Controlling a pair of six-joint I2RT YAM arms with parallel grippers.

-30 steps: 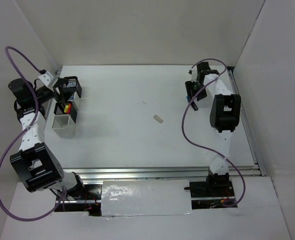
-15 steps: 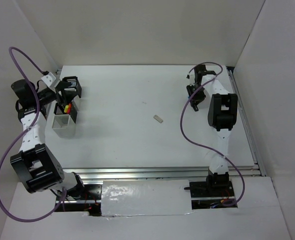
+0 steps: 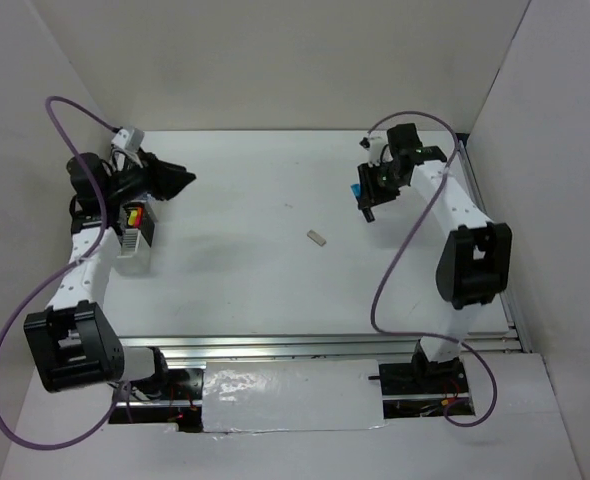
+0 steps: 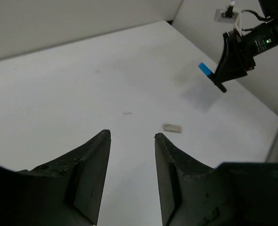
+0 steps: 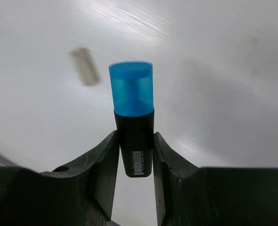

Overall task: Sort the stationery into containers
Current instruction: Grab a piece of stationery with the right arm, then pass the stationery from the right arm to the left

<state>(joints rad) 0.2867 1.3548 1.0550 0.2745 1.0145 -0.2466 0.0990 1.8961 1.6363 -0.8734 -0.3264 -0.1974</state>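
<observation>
Blue-cap highlighter (image 5: 133, 117) clamped in my right pincer (image 5: 135, 135) above the bench (image 3: 255, 200); left pincer (image 4: 132, 135) apart; 1 eraser (image 3: 317, 237) lies on bench.

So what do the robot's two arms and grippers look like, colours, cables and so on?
Both look alike. The left arm and right arm have white links joined by boxy black joint housings. A purple cable loops loosely along each. The left gripper and right gripper each have two matte black, tapering fingers.
</observation>
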